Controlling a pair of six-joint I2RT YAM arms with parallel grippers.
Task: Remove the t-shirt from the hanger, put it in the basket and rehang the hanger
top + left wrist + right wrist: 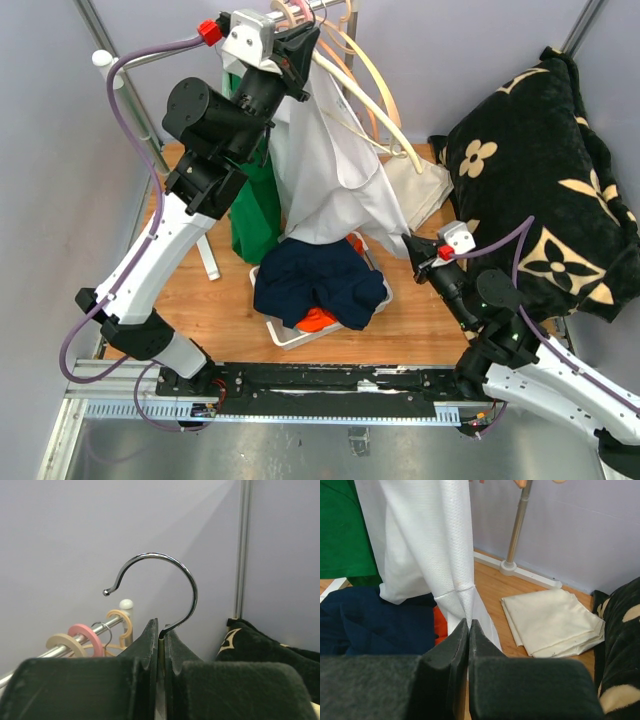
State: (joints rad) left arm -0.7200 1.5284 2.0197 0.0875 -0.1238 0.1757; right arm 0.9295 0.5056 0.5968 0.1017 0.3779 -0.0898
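Note:
A white t-shirt (330, 160) hangs on a hanger whose chrome hook (165, 575) rises free of the rail. My left gripper (300, 45) is shut on the hanger's neck (161, 637), holding it up near the rail. My right gripper (410, 243) is shut on the t-shirt's lower corner (465, 607), low at the right. The t-shirt (420, 535) stretches between the two. One of the hanger's arms is bare, outside the cloth.
A rail (65, 647) carries pink and beige hangers. A green garment (255, 205) hangs at left. A white basket (285, 335) holds navy and orange clothes (315, 280). Folded cream cloth (552, 620) lies on the wooden table. A black floral blanket (550, 190) fills the right.

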